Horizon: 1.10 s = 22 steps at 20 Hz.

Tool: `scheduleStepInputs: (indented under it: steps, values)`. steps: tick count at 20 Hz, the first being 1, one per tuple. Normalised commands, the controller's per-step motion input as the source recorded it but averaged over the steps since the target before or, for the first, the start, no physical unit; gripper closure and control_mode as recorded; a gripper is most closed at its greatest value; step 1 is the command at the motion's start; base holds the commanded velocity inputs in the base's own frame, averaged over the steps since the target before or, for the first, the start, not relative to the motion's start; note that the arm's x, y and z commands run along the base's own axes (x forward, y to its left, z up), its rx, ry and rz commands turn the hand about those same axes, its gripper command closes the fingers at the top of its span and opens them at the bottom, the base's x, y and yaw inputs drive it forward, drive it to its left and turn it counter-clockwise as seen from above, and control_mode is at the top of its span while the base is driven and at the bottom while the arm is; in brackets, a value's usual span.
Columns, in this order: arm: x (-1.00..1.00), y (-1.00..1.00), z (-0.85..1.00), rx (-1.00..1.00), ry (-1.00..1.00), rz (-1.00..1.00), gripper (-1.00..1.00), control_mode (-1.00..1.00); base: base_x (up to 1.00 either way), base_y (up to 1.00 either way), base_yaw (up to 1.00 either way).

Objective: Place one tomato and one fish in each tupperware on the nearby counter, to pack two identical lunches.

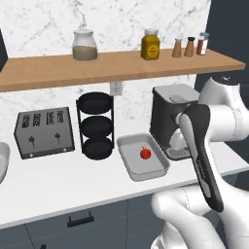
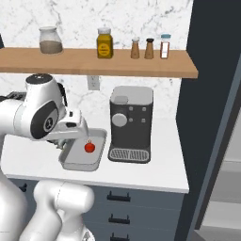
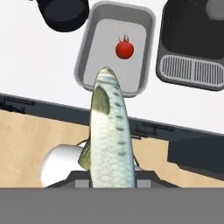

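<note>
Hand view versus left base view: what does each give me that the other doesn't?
Hand view: the fish shut in the gripper, its head pointing toward the tupperware. Left base view: the toaster, a black three-tier rack, and the shelf with jars and shakers. Both: the tupperware with one tomato inside, on the counter beside the coffee machine.

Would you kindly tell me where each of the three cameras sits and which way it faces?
Left base view: behind the arm's left, facing the counter, toaster and tupperware; the arm rises at right.
Right base view: behind its right, facing the coffee machine; the arm fills the left.
Hand view: on the hand, looking down along the held fish.
All three share the tupperware holding one tomato.
</note>
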Motion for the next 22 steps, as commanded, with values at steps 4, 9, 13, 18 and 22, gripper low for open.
scheduleStepInputs:
  steps: [4, 9, 13, 18, 22]
  values:
    - [1.0, 0.69, -0.66, 0.0, 0.16, -0.04, 1.0, -1.0, 0.0, 0.0, 0.0]
    - [1.0, 0.35, -1.0, 0.0, 0.11, -0.01, 1.0, -1.0, 0.0, 0.0, 0.0]
    - [1.0, 0.28, -1.0, 0.0, 0.18, 0.0, 1.0, -1.0, 0.0, 0.0, 0.0]
    - [1.0, 0.18, -0.93, 0.0, 0.15, 0.0, 1.0, -1.0, 0.0, 0.0, 0.0]
    - [0.97, 0.01, -0.08, 0.0, 0.0, -0.02, 1.0, -1.0, 0.0, 0.0, 0.0]
